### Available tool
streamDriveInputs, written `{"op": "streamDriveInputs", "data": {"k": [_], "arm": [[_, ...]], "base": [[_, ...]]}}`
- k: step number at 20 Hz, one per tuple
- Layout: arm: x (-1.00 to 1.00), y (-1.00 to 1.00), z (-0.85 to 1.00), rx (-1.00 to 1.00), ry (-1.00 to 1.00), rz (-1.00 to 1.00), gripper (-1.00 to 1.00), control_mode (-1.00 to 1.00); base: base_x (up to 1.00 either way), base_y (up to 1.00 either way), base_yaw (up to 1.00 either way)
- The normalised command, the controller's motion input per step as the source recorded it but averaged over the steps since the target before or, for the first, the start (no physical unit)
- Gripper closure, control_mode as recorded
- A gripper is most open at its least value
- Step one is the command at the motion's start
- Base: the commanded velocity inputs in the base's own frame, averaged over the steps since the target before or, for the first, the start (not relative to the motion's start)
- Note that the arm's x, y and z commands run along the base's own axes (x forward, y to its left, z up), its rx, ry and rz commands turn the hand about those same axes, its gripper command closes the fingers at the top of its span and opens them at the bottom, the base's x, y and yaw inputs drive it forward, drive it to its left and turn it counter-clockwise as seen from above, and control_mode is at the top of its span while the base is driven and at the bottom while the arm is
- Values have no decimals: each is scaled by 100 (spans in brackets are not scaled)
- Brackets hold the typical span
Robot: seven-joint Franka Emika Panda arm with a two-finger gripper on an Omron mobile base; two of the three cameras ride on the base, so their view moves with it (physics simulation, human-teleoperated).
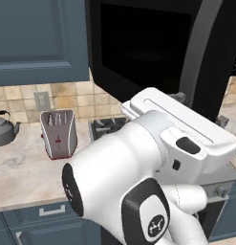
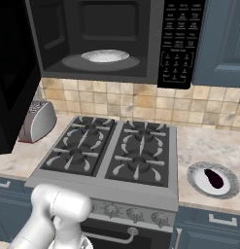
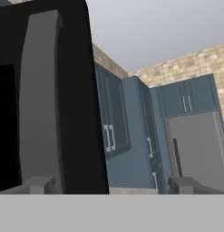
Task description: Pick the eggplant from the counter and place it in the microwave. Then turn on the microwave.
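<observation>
Hand view: gripper [image 3: 109, 185] wide open, empty, beside microwave [image 3: 45, 99] handle.

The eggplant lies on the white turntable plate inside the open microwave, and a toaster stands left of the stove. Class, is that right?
Not quite. In the right base view the eggplant lies on a round plate on the counter, right of the stove. The turntable plate in the open microwave is bare. The toaster does stand left of the stove.
</observation>
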Motion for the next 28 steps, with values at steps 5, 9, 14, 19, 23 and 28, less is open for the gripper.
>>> {"op": "streamDriveInputs", "data": {"k": [5,9,14,19,23,28], "arm": [[-31,-27,0,0,-1,8,-100,-100],[-21,-32,0,0,0,8,-100,-100],[-15,-35,0,0,-1,8,-100,-100],[-9,-36,0,-1,0,5,-100,-100],[-16,-18,-8,0,3,17,-100,-100],[-7,-1,-12,0,6,31,-100,-100]], "base": [[0,0,0],[0,0,0],[0,0,0],[0,0,0],[0,0,0],[0,0,0]]}}
